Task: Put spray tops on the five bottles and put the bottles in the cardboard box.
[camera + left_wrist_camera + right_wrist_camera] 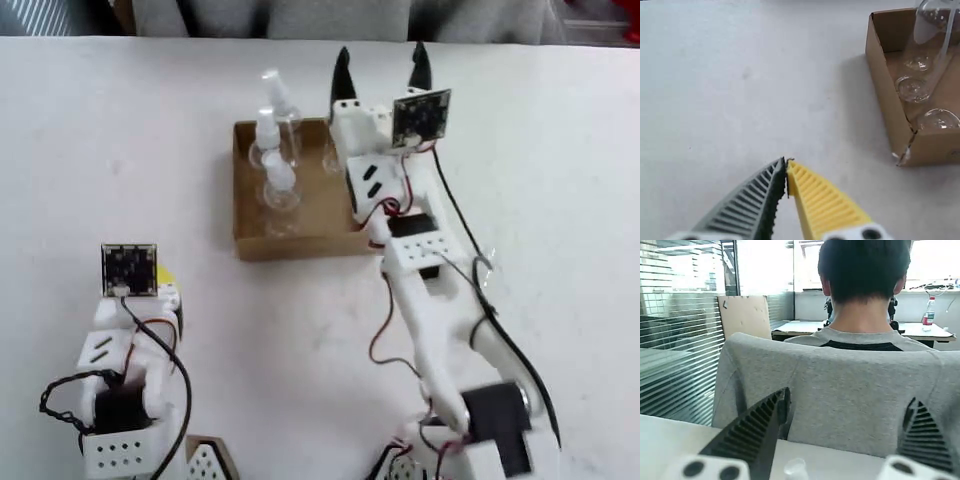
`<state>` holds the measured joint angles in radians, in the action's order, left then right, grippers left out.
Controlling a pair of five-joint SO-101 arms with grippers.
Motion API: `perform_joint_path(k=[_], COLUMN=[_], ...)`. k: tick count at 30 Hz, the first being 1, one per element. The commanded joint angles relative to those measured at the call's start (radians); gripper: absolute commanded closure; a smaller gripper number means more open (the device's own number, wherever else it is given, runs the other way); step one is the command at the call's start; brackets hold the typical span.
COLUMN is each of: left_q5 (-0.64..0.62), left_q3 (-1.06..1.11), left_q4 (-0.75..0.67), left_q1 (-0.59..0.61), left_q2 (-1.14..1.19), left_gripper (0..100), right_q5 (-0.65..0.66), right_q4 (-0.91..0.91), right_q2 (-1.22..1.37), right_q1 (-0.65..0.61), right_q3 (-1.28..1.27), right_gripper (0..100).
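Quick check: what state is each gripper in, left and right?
Left gripper: closed, holding nothing.
Right gripper: open, holding nothing.

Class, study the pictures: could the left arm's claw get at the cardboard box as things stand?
Probably yes. Bare table lies between the shut left claw and the cardboard box's near wall. The right arm stretches over the box's other side, so only that side looks crowded.
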<state>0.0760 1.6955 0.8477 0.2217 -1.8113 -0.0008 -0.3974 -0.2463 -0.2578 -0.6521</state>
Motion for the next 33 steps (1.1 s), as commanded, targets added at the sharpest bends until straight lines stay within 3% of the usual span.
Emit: perform_joint_path(k=[1,10,16,20,25,33], left_q5=[0.012,0.012,0.012,0.012,0.012,0.012], left_q3=[-0.002,-0.002,-0.002,-0.002,-0.002,-0.002], left_q4=[-0.006,-0.006,-0.005,0.000,0.002,0.002], left_q1=[0.010,0.010,0.010,0.010,0.010,0.010], left_q2=[0.002,0.002,0.002,0.002,0.002,0.002], left_gripper=[98,98,98,98,98,98], right_q5=[0.012,0.009,0.011,0.014,0.014,0.011], right_q4=[0.229,0.773,1.018,0.995,0.779,0.773], right_q2=[-0.193,-0.449,-0.484,-0.484,-0.483,-0.302], right_q1=[0.056,0.245,0.335,0.344,0.337,0.257], right_q3=[0.008,0.008,0.000,-0.095,-0.222,-0.127], right_gripper=[68.0,68.0,68.4,78.9,93.1,93.9])
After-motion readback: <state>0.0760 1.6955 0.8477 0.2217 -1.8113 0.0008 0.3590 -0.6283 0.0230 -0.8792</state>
